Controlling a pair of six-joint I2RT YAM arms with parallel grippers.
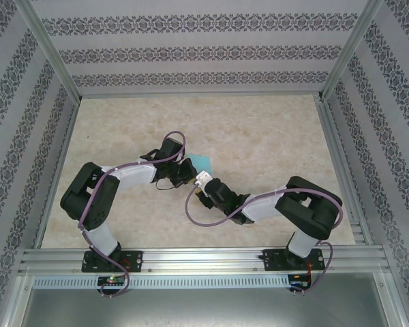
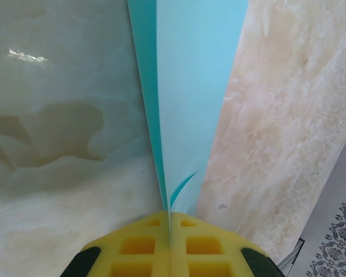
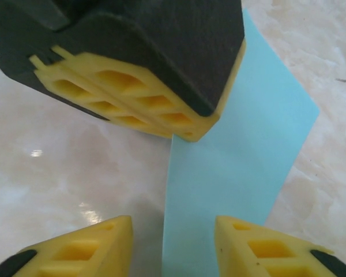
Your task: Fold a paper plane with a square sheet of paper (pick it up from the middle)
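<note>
left gripper [image 2: 170, 222] pinches the folded paper [image 2: 190, 86]; right gripper [image 3: 173, 231] straddles it, jaws apart. mid-fold; next probably needs a crease pinch.

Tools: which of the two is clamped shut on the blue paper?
The left tool: its yellow fingers are pressed together on the folded blue paper. The right tool has its fingers apart, one on either side of the paper's edge.
</note>
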